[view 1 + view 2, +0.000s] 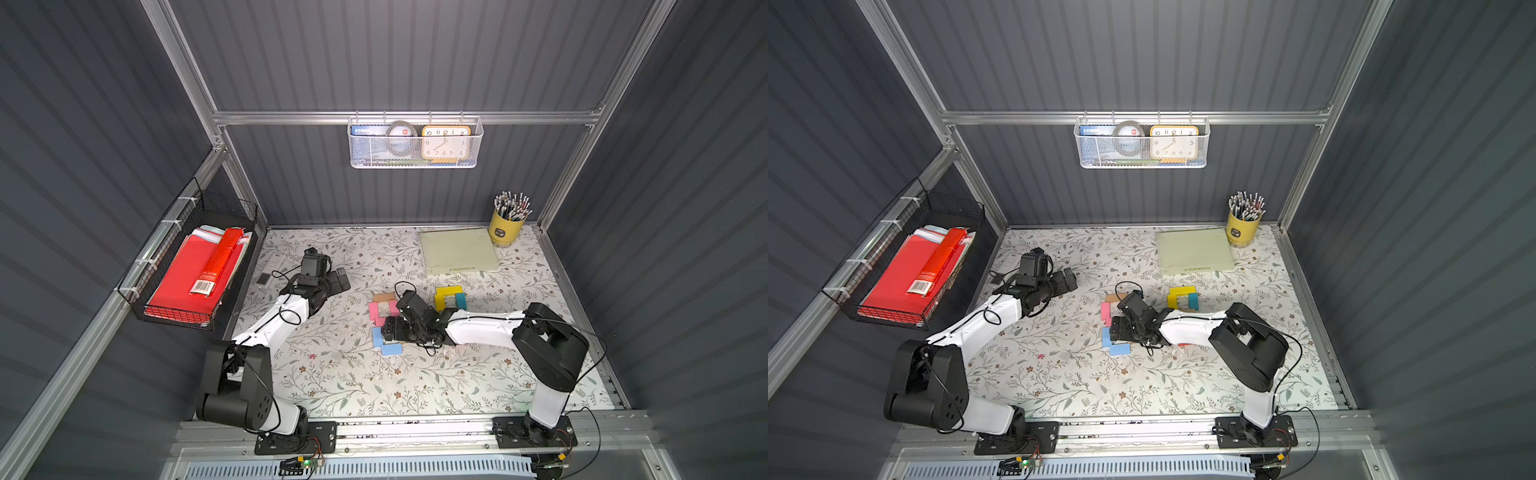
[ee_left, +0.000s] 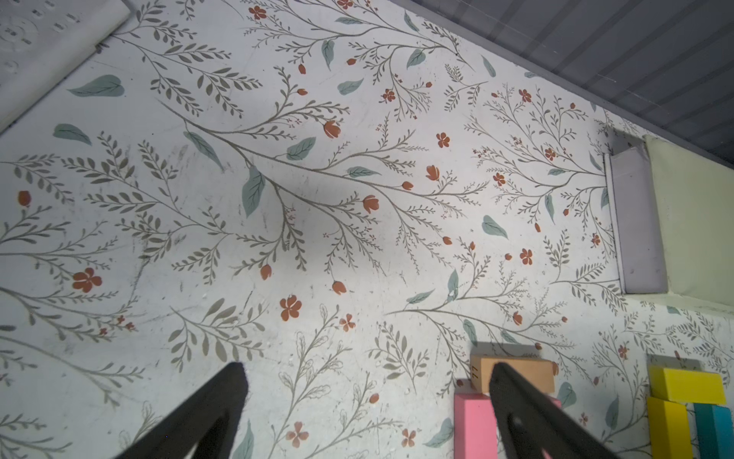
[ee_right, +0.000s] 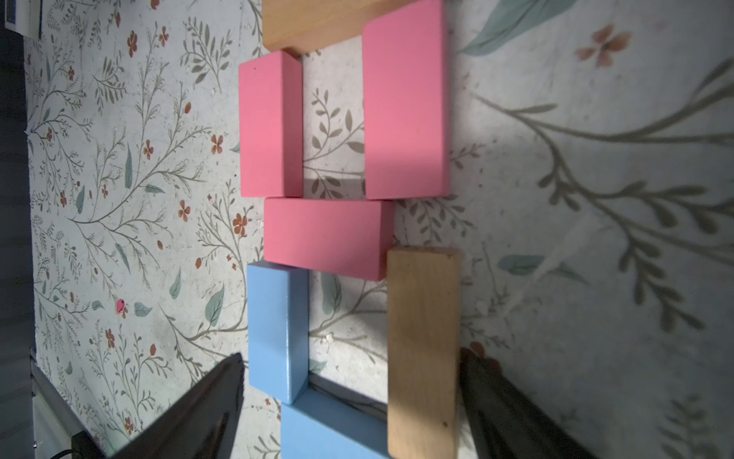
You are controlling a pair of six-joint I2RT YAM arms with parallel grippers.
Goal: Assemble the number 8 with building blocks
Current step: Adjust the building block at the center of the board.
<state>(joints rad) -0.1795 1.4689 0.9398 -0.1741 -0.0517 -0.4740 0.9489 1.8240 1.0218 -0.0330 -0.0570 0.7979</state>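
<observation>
Far left, hanging on the side wall: black wire basket [image 1: 226, 208] stuffed with red folders [image 1: 178, 286] and a long red box [image 1: 216, 266].

Next over, left gripper [image 1: 341, 280], hovering above bare floral table [image 1: 340, 382], well apart from the pile. Jaws spread wide in the left wrist view, only floral table between the fingers [image 2: 222, 401].

Middle of the table: building blocks [image 1: 374, 311] laid flat as an 8. Far loop: tan brick [image 3: 317, 24] across the far end, 2 pink bricks [image 3: 270, 123] as the sides, a 3rd pink brick [image 3: 325, 236] crosswise as the waist. Near loop: blue brick [image 3: 276, 330] down 1 side, a 2nd tan brick [image 3: 423, 349] opposite, a 2nd blue brick [image 3: 333, 433] closing the near end. Corners a bit staggered.

Right over that near loop: right gripper [image 1: 390, 329], down low, jaws wide apart, straddling the blue and tan side bricks from outside. 1 finger [image 3: 508, 405] just beside the 2nd tan brick's outer edge; can't tell whether touching.

Further right, past the right arm's wrist: yellow bricks [image 1: 449, 291] and a teal brick [image 1: 460, 300] in a little open square, apart from the 8.

Back right corner: pale green pad [image 1: 457, 251], yellow cup [image 1: 505, 228] full of pens [image 1: 512, 205] beside it. Up on the back wall, white mesh basket [image 1: 370, 153] with a clock [image 1: 446, 143] inside.
</observation>
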